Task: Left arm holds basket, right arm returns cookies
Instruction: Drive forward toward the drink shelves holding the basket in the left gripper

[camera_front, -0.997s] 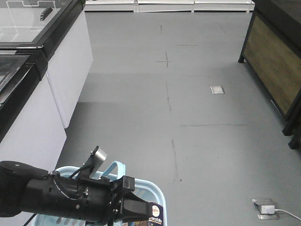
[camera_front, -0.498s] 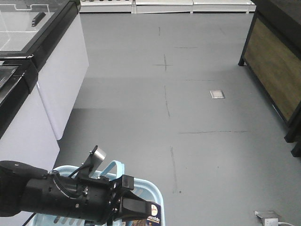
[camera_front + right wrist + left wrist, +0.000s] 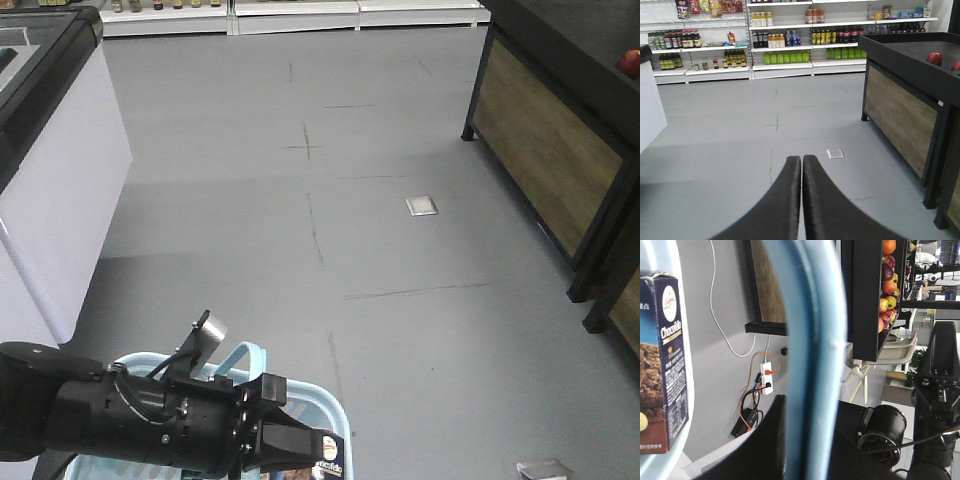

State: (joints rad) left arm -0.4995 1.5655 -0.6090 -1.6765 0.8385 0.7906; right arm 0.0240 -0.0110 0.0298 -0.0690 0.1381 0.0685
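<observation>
The left arm [image 3: 120, 425] had the basket [image 3: 330, 405] by its handle [image 3: 810, 340]; how tightly its fingers closed could not be told. The cookies [image 3: 331, 458] sat inside the basket. The right arm [image 3: 801, 160] had its fingers [image 3: 785, 205] pressed together, empty. They would need to spread before reaching in, and the basket should be kept level. The left wrist view best showed the box's face. The right wrist view best showed stocked shelves [image 3: 790, 35].

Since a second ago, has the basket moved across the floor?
Yes. The basket has travelled forward and right, nearer the floor plate.
</observation>
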